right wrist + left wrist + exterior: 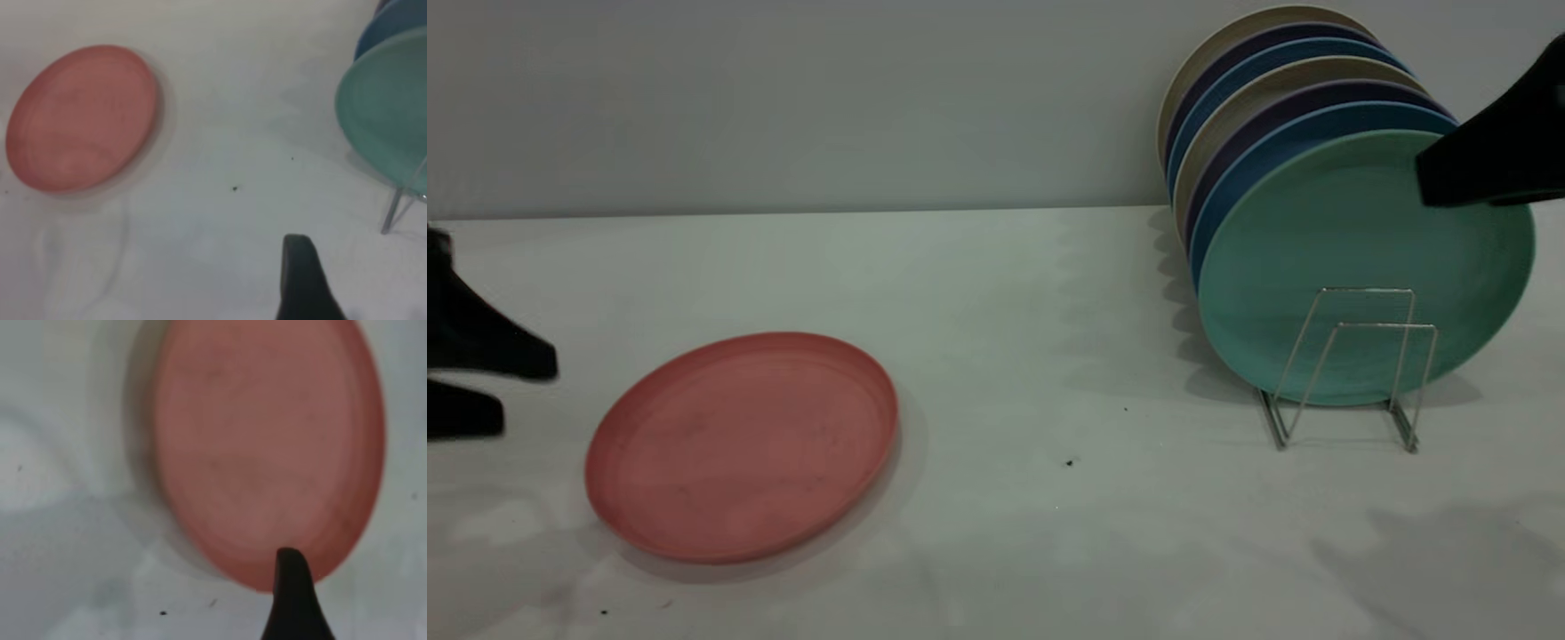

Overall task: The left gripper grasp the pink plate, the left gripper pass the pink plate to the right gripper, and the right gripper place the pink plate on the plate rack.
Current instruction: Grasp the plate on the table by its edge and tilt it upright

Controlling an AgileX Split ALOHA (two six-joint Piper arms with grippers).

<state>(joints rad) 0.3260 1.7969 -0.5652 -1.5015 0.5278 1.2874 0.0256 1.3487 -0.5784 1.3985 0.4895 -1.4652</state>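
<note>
Pink and flat on the counter [996,293], the pink plate [743,446] lies nearest to where I stand, rim up, touching nothing else. Just beside its rim, above the counter, the left gripper [511,391] has its jaws spread, one finger above the other with a clear gap between them and nothing in it. That stacked pose suggests to me it is lined up to slide one finger under the rim and one over, since a shallow plate lying flat gives no other hold. From the left wrist view one fingertip [288,561] points at the near edge of the plate and overlaps it, though I cannot tell whether it touches.

Farther out from those jaws, well apart across the bare counter, stands the plate rack [1352,364], a thin wire frame. A mint-green plate [1360,267] leans upright in it, with blue, purple and cream plates [1263,80] stacked on edge behind. The wire loops in front of the green plate hold nothing, which I take as the slot meant for the pink one.

High beside the green plate's upper edge hangs the right gripper [1494,151], well away from the pink plate. Only part of it shows, so whether its jaws are spread or closed I cannot tell. It looks parked to wait for the handover.
</note>
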